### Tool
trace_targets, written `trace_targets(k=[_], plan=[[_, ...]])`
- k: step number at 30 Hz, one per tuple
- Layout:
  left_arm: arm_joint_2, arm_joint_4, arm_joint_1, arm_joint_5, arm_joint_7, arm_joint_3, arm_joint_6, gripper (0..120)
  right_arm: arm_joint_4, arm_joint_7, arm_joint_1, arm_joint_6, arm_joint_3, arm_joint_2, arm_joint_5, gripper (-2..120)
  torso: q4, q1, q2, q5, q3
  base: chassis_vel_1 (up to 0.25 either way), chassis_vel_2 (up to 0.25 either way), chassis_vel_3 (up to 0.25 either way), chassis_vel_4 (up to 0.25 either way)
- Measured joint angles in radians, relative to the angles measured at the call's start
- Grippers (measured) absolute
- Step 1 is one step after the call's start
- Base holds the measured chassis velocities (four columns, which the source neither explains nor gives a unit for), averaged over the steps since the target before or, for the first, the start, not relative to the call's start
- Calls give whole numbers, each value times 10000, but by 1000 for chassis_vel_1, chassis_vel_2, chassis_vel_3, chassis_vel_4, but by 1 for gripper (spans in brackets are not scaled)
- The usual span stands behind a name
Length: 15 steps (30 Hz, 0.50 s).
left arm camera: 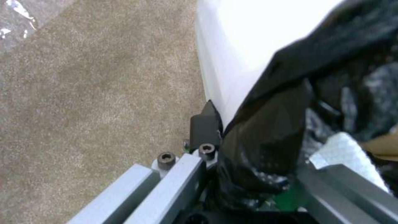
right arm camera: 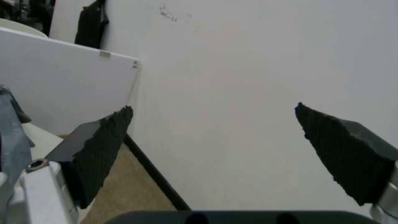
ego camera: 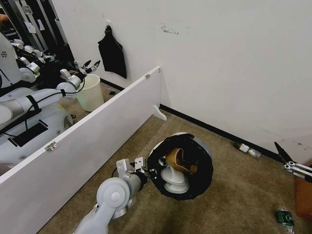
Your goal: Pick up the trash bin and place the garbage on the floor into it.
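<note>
Now the left gripper (ego camera: pixel 150 171) pinches the trash bin (ego camera: pixel 182 165) by its bagged rim above the floor (ego camera: pixel 227 182), light, slick plastic best held there, while the right gripper (right arm camera: pixel 213 137) hangs spread near the wall.

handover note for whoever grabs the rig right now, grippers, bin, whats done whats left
Left gripper: shut on the trash bin rim, holding it tilted above the floor.
Right gripper: open, empty, at the right side facing the wall.
Done: the bin already holds a brown paper bag, white slippers and a tissue.
Left: a bottle lying by the baseboard and a green-labelled bottle on the carpet at the near right.
</note>
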State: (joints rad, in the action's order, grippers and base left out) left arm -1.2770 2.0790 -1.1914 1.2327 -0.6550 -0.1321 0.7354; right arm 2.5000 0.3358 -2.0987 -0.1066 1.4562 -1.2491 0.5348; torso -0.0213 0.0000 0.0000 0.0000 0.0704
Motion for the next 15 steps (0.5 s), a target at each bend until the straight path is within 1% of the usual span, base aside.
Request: trace_targets(k=[9, 15], plan=[[-9, -22, 1, -8, 10, -12, 0, 0, 1, 232, -7, -53, 7, -4, 40, 100, 0, 0, 0, 0, 0, 0, 0, 0, 0], [-1, -37, 7, -7, 19, -10, 0, 0, 1, 252, -17, -75, 37, 23, 85, 100, -2, 0, -1, 0, 0, -70, -62, -48, -53]])
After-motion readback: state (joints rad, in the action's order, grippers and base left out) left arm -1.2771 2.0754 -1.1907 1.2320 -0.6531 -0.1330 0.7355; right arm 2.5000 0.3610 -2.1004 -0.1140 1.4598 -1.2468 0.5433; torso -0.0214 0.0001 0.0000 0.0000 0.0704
